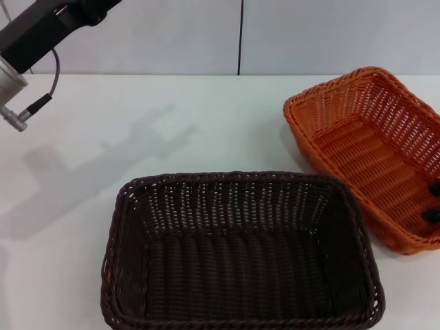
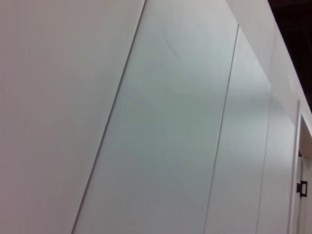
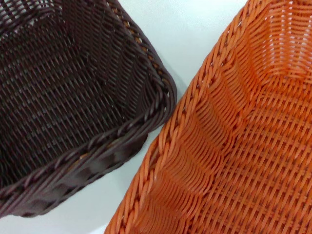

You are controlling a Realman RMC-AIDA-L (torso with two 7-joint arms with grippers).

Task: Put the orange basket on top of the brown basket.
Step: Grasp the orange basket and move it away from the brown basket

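Note:
The orange basket [image 1: 371, 137] sits on the white table at the right, turned at an angle. The brown basket [image 1: 240, 261] sits at the front centre, its right end close to the orange one's left rim. My right gripper [image 1: 433, 201] shows only as two dark fingertips [image 1: 434, 187] at the right edge, apart from each other, over the inside of the orange basket. The right wrist view looks down on the orange basket's braided rim [image 3: 161, 146] beside a corner of the brown basket [image 3: 73, 97]. My left arm [image 1: 34, 34] is raised at the far left; its gripper is out of view.
The white table [image 1: 172, 124] stretches behind and left of the brown basket. A grey panelled wall [image 1: 240, 34] stands behind the table. The left wrist view shows mostly wall panels [image 2: 161, 122].

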